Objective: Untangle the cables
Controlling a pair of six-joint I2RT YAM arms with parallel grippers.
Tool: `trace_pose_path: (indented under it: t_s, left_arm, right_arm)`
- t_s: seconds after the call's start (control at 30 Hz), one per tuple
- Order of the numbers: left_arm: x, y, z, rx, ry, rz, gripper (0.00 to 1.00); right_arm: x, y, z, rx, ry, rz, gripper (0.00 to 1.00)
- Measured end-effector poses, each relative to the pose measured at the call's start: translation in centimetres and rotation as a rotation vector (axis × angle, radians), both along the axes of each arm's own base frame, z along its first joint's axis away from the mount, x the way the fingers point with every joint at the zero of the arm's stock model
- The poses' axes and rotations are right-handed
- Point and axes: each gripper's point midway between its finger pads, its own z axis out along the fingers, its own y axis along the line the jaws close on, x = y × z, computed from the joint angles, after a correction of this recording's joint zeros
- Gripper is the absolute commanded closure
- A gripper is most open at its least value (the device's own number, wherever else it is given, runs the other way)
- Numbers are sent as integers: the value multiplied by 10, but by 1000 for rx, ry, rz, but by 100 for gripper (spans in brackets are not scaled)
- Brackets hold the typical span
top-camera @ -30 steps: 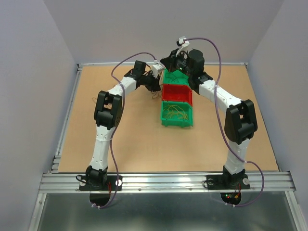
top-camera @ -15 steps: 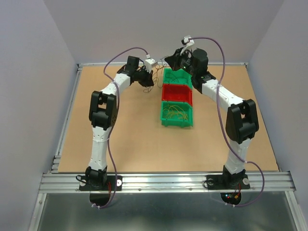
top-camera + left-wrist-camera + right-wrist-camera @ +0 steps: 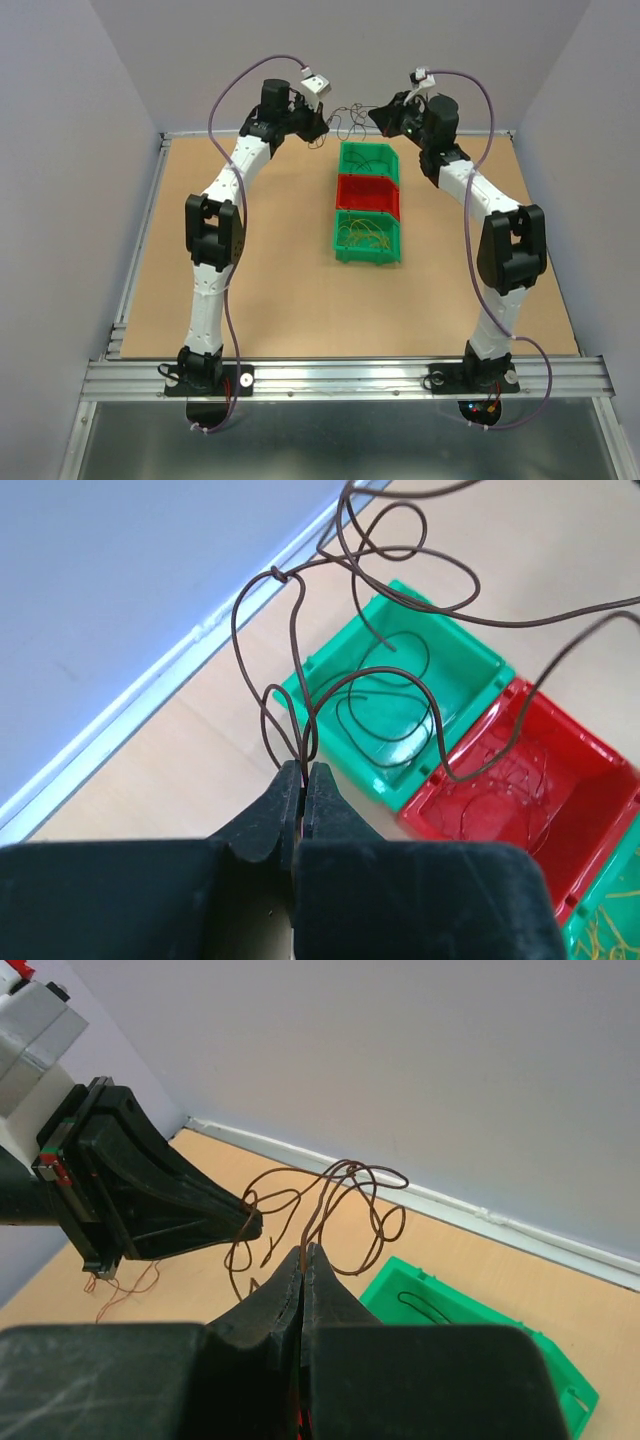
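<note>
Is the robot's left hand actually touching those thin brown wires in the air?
Touching. The left wrist view shows the left hand pinched shut on a loop of the brown wires.

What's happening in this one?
Two robot arms are sorting out tangled wires. The left gripper and right gripper each pinch the same clump of dark brown wires, held up in the air between them by the far green bin, which has dark wire in it. The red bin holds reddish strands, the near green bin yellow ones.
</note>
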Motion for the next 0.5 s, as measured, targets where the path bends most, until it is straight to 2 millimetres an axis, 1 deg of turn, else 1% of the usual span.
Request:
trace_pose_path:
  t_s: [0.07, 0.2, 0.27, 0.33, 0.37, 0.5]
  left_arm:
    - [4, -8, 5, -33, -15, 4, 100]
    - [6, -36, 6, -81, -42, -18, 100]
    - [3, -55, 1, -95, -50, -40, 100]
    - [-1, -77, -8, -103, -50, -54, 100]
    - [-3, -84, -13, -103, -45, -58, 100]
    - [-3, -124, -31, -135, -36, -68, 100]
  right_arm:
    - [1, -5, 0, 8, 7, 2, 100]
    - [5, -17, -5, 22, 24, 6, 99]
    - [8, -22, -11, 25, 39, 14, 99]
    - [10, -25, -19, 29, 58, 23, 99]
    - [10, -26, -22, 30, 64, 26, 99]
    - [11, -29, -35, 30, 102, 38, 99]
